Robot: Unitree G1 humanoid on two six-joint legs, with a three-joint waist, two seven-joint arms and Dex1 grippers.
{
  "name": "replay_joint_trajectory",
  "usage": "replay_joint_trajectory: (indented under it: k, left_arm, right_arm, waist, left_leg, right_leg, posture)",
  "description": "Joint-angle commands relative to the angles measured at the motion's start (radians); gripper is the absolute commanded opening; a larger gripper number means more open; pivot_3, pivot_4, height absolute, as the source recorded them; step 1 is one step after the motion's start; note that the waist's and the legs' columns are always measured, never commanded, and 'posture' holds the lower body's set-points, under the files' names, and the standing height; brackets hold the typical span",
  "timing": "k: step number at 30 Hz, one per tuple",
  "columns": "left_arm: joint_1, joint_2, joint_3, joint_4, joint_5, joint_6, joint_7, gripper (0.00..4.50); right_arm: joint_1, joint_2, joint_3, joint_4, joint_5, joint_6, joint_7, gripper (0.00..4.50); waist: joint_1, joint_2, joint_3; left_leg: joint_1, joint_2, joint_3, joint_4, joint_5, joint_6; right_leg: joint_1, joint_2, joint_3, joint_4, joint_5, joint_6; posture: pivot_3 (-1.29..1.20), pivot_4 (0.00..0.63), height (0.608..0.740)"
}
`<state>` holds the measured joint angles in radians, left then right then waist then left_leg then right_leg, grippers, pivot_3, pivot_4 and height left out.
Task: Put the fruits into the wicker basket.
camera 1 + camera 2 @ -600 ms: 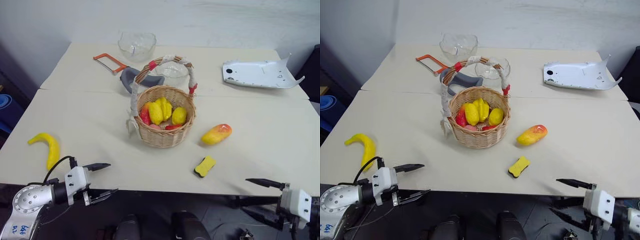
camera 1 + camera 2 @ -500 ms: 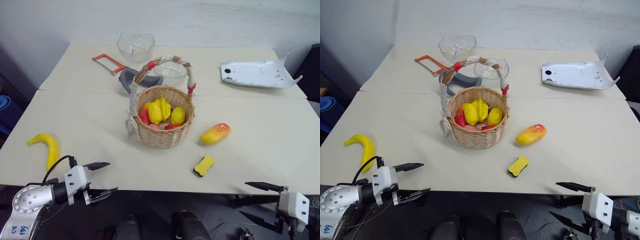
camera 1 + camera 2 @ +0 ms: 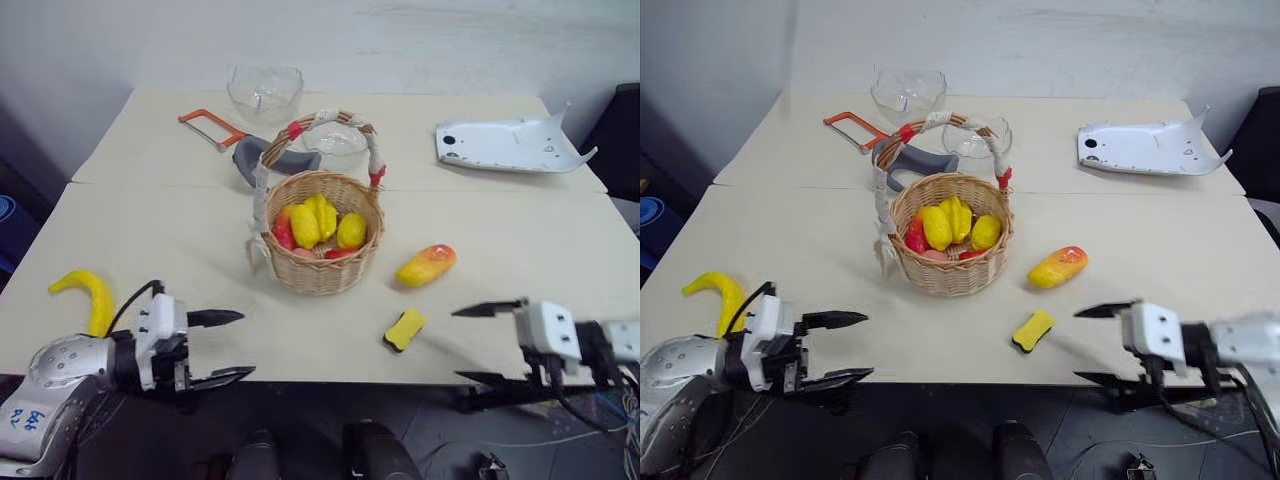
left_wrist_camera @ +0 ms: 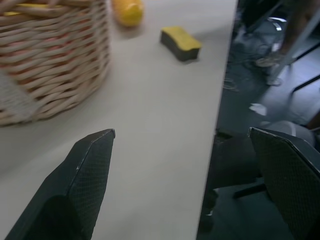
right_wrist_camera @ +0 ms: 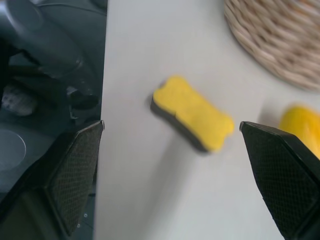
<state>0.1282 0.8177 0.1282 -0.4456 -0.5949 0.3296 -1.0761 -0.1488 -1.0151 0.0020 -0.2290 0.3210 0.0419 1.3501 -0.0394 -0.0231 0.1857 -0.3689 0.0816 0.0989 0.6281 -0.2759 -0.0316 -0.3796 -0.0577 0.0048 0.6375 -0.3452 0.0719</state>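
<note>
While both grippers hover at the near edge of the table (image 3: 180,240), each holds nothing — the left gripper (image 3: 228,347) has its two black fingers spread wide, pointing inward along the table's front, and the right gripper (image 3: 478,343) mirrors it with its fingers equally parted. The wicker basket (image 3: 320,240) stands upright near the middle of the table, its tall handle arching over small yellow and red toy fruits (image 3: 318,225) piled inside. The mango (image 3: 426,265) lies on the tabletop just to the right of the basket, apart from it. The banana (image 3: 88,297) lies well to the left, near the front edge and close behind the left arm. A yellow-and-black sponge (image 3: 405,329) sits in front of the mango — in the right wrist view it lies between that gripper's fingers, untouched.
</note>
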Motion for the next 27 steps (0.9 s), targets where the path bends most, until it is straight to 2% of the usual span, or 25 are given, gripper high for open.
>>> replay_joint_trajectory:
  k: [1, 6, 9, 12, 16, 20, 21, 24, 27]
  left_arm:
    - [-0.025, -0.011, -0.035, -0.027, 0.004, 0.001, -0.008, 4.5]
    - [-0.034, -0.016, -0.068, -0.028, 0.024, 0.015, 0.003, 4.5]
    - [-0.031, -0.025, -0.074, -0.026, 0.04, 0.001, 0.01, 4.5]
    - [-0.034, -0.027, -0.08, -0.022, 0.055, -0.008, 0.003, 4.5]
    - [-0.061, -0.024, -0.078, 0.012, 0.065, -0.026, -0.02, 4.5]
    - [-0.095, -0.039, -0.105, 0.029, 0.073, -0.034, -0.03, 4.5]
    - [-0.103, -0.045, -0.11, 0.032, 0.072, -0.033, -0.028, 4.5]
    - [-0.134, -0.077, -0.128, 0.038, 0.063, -0.026, -0.021, 4.5]
    - [-0.165, -0.117, -0.129, 0.041, 0.036, -0.013, -0.009, 4.5]
  right_arm:
    - [-0.126, 0.043, 0.127, 0.05, -0.098, 0.026, 0.012, 4.46]
    - [-0.334, 0.122, 0.288, 0.187, -0.234, 0.02, 0.05, 4.46]
    - [-0.39, 0.114, 0.343, 0.235, -0.255, 0.046, 0.123, 4.46]
    - [-0.399, 0.082, 0.379, 0.266, -0.268, 0.051, 0.21, 3.89]
    - [-0.399, 0.089, 0.358, 0.291, -0.243, 0.015, 0.225, 2.64]
    - [-0.293, 0.077, 0.251, 0.213, -0.135, 0.05, 0.175, 1.32]
    - [-0.263, 0.073, 0.223, 0.188, -0.111, 0.07, 0.162, 1.17]
    - [-0.08, 0.034, 0.03, 0.002, 0.056, 0.258, 0.087, 1.08]
    - [0.114, 0.035, -0.247, -0.169, 0.297, 0.515, -0.017, 1.08]
  waist:
    - [0.009, 0.0, 0.0]
    - [0.01, 0.0, 0.0]
    - [0.009, 0.0, 0.0]
    - [0.013, 0.0, 0.0]
    - [0.01, 0.0, 0.0]
    - [0.012, 0.0, 0.0]
    - [0.013, 0.0, 0.0]
    - [0.017, 0.0, 0.0]
    - [0.016, 0.0, 0.0]
  left_leg:
    - [-0.001, 0.0, 0.0, 0.0, 0.0, -0.001]
    - [-0.003, -0.001, 0.003, 0.003, -0.001, -0.001]
    - [-0.003, -0.001, 0.005, 0.005, -0.001, -0.001]
    - [-0.003, -0.001, 0.004, 0.005, -0.001, -0.001]
    - [-0.002, -0.001, 0.005, 0.006, -0.001, -0.001]
    - [-0.002, -0.001, 0.005, 0.006, -0.001, -0.002]
    - [-0.002, -0.001, 0.005, 0.006, -0.001, -0.002]
    - [-0.004, 0.0, 0.003, 0.006, -0.001, -0.002]
    - [-0.003, 0.0, 0.002, 0.005, -0.001, -0.001]
  right_leg:
    - [-0.001, 0.001, 0.0, 0.0, 0.0, 0.0]
    - [-0.003, 0.002, 0.002, 0.0, 0.0, 0.0]
    - [-0.005, 0.002, 0.003, 0.003, 0.0, 0.0]
    - [-0.005, 0.003, 0.003, 0.004, 0.0, 0.0]
    - [-0.005, 0.003, 0.003, 0.006, -0.001, 0.0]
    - [-0.005, 0.004, 0.004, 0.007, -0.001, 0.0]
    - [-0.005, 0.004, 0.003, 0.007, -0.001, 0.0]
    - [-0.005, 0.003, 0.003, 0.007, -0.001, 0.0]
    - [-0.004, 0.002, 0.003, 0.007, -0.001, 0.001]
  posture:
    - [0.0, 0.15, 0.74]
    - [0.0, 0.15, 0.74]
    - [0.0, 0.15, 0.74]
    - [0.0, 0.15, 0.74]
    - [0.0, 0.15, 0.74]
    - [0.0, 0.15, 0.74]
    - [0.0, 0.15, 0.74]
    - [0.0, 0.15, 0.74]
    - [0.0, 0.15, 0.74]
